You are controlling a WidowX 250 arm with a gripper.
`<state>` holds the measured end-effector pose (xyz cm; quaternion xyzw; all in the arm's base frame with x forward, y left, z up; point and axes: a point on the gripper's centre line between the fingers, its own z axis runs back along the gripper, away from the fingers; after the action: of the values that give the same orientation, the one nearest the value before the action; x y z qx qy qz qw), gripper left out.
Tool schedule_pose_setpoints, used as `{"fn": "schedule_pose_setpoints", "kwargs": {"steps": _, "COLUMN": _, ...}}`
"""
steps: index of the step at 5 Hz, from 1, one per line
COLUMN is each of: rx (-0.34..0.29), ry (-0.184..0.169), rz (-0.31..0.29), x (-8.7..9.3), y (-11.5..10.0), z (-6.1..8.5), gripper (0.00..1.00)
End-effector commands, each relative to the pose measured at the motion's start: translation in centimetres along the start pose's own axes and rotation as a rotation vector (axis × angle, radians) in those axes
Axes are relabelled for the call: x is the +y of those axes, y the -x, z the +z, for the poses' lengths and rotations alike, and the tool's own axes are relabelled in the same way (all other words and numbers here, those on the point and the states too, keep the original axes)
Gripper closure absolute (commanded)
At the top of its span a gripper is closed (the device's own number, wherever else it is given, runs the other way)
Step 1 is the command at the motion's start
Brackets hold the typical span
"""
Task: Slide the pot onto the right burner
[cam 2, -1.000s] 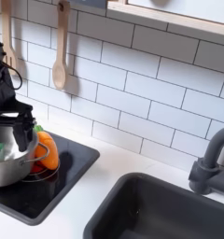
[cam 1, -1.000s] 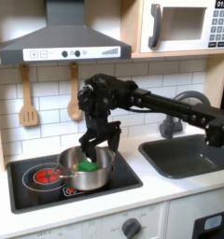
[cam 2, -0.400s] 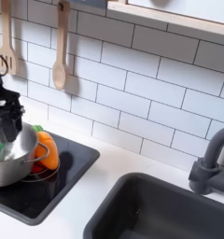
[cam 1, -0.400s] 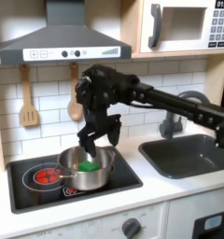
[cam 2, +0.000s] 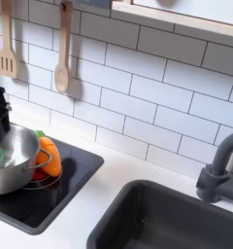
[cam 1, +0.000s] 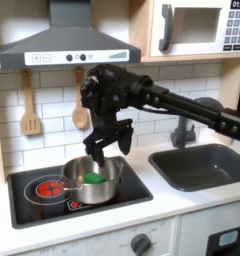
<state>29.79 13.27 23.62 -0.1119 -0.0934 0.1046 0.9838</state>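
just one pot (cam 1: pixel 91 180), one gripper (cam 1: pixel 105 151) above, fingers apart, two burners

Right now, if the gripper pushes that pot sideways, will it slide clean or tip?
The pot is low-walled and wide, so it likely slides rather than tips. The stovetop looks smooth and glossy, so probably little drag. The orange toy sits against its side in the second exterior view and may get shoved along.
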Motion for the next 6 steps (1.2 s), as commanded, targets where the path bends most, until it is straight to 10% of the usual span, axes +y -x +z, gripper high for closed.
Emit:
{"fn": "schedule_pose_setpoints", "kwargs": {"steps": 1, "rx": 0.043, "ry": 0.007, "rz": -0.034, "x": 1.0, "y": 3.2, "z": 1.3, "gripper": 0.00}}
{"fn": "schedule_pose_setpoints", "kwargs": {"steps": 6, "rx": 0.128, "ry": 0.000, "rz": -0.090, "x": 1.7, "y": 10.4, "z": 1.2, "gripper": 0.00}}
